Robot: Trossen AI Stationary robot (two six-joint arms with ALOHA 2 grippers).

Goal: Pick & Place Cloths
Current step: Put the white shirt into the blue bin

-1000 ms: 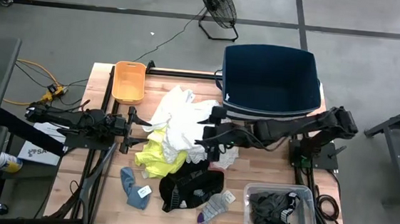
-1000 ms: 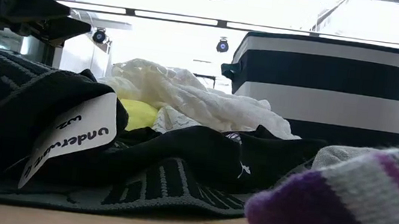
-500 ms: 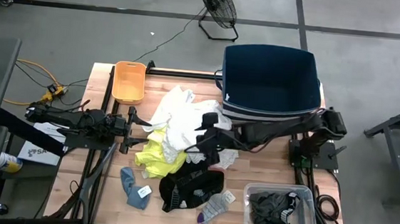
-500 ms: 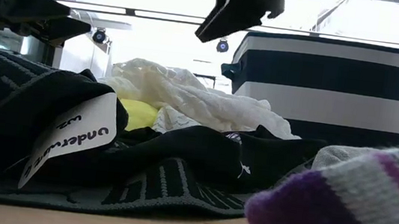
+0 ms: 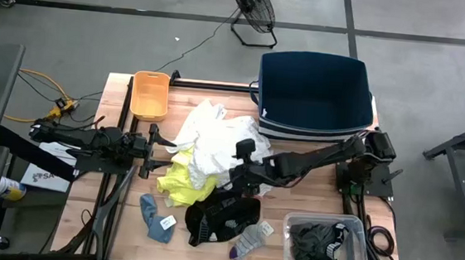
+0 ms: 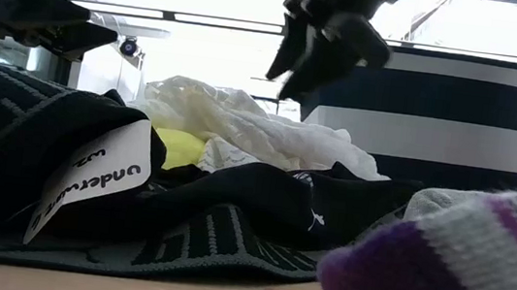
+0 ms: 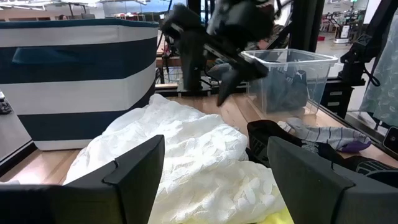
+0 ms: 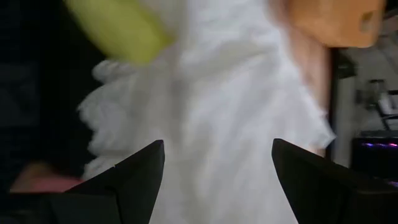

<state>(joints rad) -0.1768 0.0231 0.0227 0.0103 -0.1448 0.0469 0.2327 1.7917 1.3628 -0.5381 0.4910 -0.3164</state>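
Note:
A pile of cloths lies mid-table: a white garment (image 5: 211, 141) on top, neon yellow (image 5: 180, 182) beside it, and a black one with a tag (image 5: 222, 214) nearer. A blue-grey sock (image 5: 155, 215) and a grey sock with coloured ends (image 5: 249, 241) lie flat near the near edge. My right gripper (image 5: 235, 178) hangs open, fingers pointing down, just above the white garment (image 8: 217, 93), as the low view shows (image 6: 298, 71). My left gripper (image 5: 164, 154) waits open at the pile's left side, level with the table, facing the white garment (image 7: 186, 149).
The navy tub (image 5: 314, 91) stands at the far right and shows striped in the low view (image 6: 437, 117). A small orange tray (image 5: 150, 94) sits at the far left. A clear bin (image 5: 325, 245) with dark grey cloth stands in the near right corner.
My right gripper has come down from high above the pile, moving slightly toward the near side and tipping its fingers downward over the white garment. It has stayed open. The cloths have not moved.

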